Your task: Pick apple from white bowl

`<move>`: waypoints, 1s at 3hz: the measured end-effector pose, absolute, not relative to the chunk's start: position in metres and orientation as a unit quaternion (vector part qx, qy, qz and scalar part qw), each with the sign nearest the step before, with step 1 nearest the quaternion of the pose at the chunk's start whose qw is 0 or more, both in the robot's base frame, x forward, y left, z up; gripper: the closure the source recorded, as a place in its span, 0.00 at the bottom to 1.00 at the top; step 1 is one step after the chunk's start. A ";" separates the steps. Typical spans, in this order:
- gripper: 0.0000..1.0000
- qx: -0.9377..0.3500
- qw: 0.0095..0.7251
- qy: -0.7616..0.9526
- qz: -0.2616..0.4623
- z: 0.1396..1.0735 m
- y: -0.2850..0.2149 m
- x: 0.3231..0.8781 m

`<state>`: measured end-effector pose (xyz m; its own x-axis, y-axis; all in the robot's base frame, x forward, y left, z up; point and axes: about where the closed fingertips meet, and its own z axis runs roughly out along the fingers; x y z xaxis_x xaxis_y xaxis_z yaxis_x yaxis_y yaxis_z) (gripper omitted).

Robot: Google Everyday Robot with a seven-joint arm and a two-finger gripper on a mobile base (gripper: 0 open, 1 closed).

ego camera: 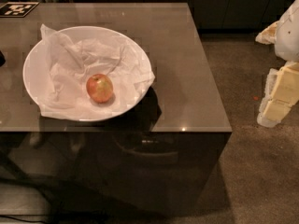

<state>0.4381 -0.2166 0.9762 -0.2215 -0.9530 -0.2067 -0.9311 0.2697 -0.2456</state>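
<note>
A small red-orange apple (99, 88) with a yellowish-green patch lies in the white bowl (32, 64), on the crumpled white paper that lines it. The bowl stands on the left part of a glossy brown table (187, 78), near its front edge. My gripper (279, 97), white and pale yellow, is at the far right edge of the view, over the carpet and well to the right of the table. It is far from the apple and holds nothing that I can see.
A black-and-white marker tag (17, 8) lies at the table's back left corner. Brown carpet (252, 171) covers the floor to the right of and in front of the table. Dark cabinets (224, 3) stand behind the table.
</note>
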 end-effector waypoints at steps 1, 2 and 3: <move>0.00 -0.603 0.159 0.781 -0.034 0.976 -0.216 0.438; 0.00 -0.618 0.166 0.768 -0.008 0.993 -0.178 0.429; 0.00 -0.641 0.165 0.749 0.030 1.013 -0.124 0.422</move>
<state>0.4217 -0.1239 1.0130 -0.1233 -0.9504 -0.2857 -0.9702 0.1760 -0.1668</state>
